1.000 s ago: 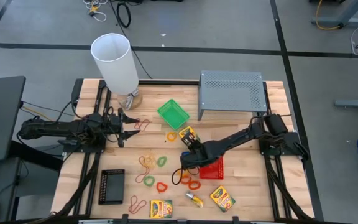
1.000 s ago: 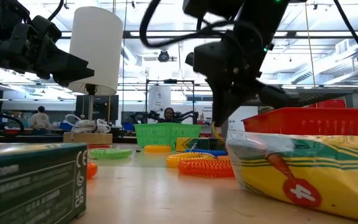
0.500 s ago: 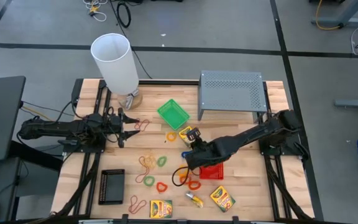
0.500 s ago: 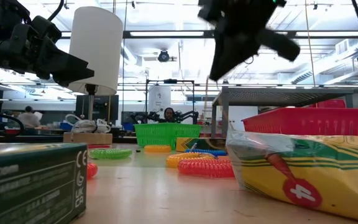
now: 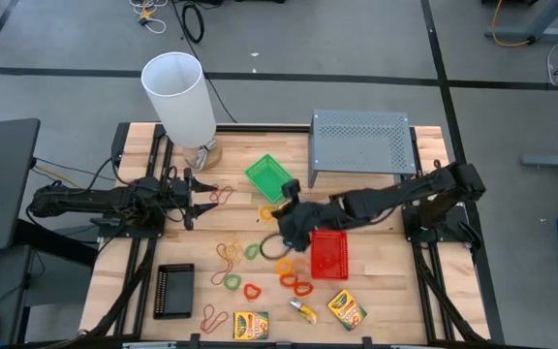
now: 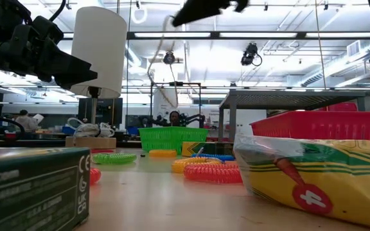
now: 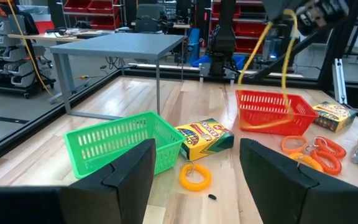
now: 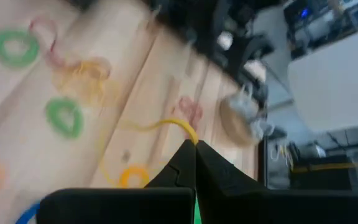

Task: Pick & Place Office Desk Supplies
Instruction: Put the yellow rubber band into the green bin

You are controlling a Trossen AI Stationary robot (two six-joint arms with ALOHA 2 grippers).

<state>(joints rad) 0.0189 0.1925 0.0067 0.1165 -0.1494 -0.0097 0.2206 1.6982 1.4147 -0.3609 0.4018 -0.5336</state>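
Fingers of the right gripper (image 8: 194, 144) are pinched tight on a thin yellow band (image 7: 277, 74), and the band hangs in a long loop up in the air over the middle of the table (image 5: 376, 291). The red tray (image 5: 328, 254) sits just beside it, with orange loop bands (image 5: 292, 281) lying near the tray. The green tray (image 5: 268, 176) is close to the white cylinder (image 5: 180, 97). The left gripper (image 5: 204, 197) waits at the left side with its fingers apart, holding nothing.
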